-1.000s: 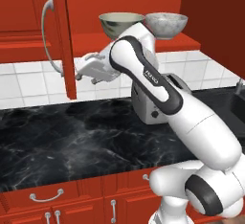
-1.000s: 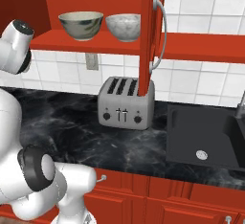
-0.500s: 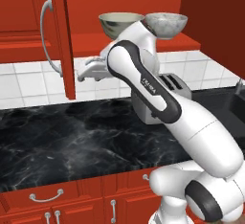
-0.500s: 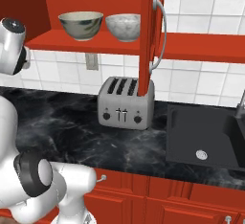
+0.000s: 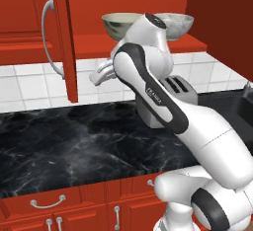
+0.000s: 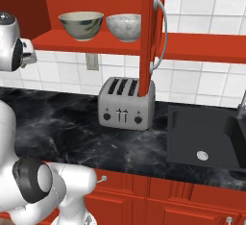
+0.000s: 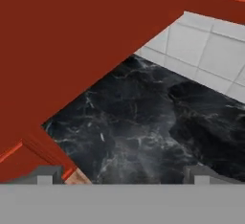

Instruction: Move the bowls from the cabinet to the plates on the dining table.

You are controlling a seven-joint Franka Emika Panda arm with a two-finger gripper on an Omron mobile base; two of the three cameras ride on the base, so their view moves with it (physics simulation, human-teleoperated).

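Bowls are sitting side by side on the open cabinet (image 6: 91,43) shelf: the cream bowl (image 6: 80,24) and the speckled bowl (image 6: 123,26). We are lifting our arm higher than a moment ago, so our end effector (image 5: 99,74), fingers spread wide and holding nothing, is getting closer to them. Nothing is grabbed yet. Below, a toaster (image 6: 126,103) is standing on the black marble counter (image 6: 72,132), near white wall tiles (image 6: 202,0).

Red cabinet door (image 7: 72,50) close up, black marble counter (image 7: 143,122), white tiles (image 7: 206,50)
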